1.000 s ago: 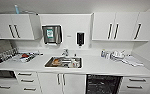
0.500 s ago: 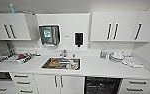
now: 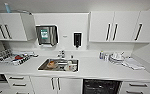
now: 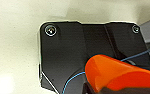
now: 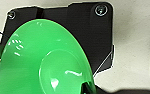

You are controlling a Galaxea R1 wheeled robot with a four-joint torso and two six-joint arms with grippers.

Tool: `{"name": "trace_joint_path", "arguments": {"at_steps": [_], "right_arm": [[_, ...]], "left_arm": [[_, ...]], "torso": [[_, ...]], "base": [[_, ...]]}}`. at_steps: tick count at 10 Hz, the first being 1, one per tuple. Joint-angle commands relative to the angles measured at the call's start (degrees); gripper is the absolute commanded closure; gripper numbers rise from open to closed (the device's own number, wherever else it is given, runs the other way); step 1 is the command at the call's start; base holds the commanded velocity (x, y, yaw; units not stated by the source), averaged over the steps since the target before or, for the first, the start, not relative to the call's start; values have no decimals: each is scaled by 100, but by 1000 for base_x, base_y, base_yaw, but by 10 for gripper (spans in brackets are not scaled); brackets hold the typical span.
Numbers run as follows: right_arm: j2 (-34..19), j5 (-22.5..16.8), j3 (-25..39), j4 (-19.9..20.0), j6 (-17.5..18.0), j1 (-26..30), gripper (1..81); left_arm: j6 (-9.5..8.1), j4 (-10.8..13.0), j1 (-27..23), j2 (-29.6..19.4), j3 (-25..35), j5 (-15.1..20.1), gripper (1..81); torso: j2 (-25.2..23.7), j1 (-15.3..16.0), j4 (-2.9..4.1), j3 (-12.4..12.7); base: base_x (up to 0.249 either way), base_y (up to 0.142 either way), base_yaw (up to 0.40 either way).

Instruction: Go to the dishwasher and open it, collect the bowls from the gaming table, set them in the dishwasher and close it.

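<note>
The dishwasher (image 3: 101, 86) sits under the white counter, right of the sink cabinet. Its front shows as a dark opening with a rack inside. In the left wrist view an orange bowl (image 4: 118, 75) hangs close to the camera over the robot's dark plate, with my left gripper (image 4: 91, 88) shut on its edge. In the right wrist view a glossy green bowl (image 5: 43, 62) is tilted toward the camera, with my right gripper (image 5: 87, 88) shut on its rim. The gaming table is out of view.
A steel sink (image 3: 58, 65) with dishes in it lies in the counter (image 3: 98, 70). A dish rack (image 3: 13, 58) stands at the left, stacked plates and cloths (image 3: 118, 58) at the right. White wall cabinets (image 3: 116, 26) hang above. Pale floor lies beneath both wrists.
The head view has shifted slightly downward as the camera moved; the counter and sink sit a little lower in the picture. Nothing on the counter has moved.
</note>
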Motion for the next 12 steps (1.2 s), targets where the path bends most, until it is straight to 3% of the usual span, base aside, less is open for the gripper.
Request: {"name": "trace_joint_path", "arguments": {"at_steps": [1,12], "right_arm": [[-62,-307,9,-25,11,254,811],[-54,-307,8,-43,11,246,811]], "left_arm": [[27,76,-268,-35,-10,237,811],[27,67,-268,-35,-1,237,811]], "torso": [[0,0,0,0],[0,0,0,0]], "base": [[93,-91,0],[93,-79,0]]}}
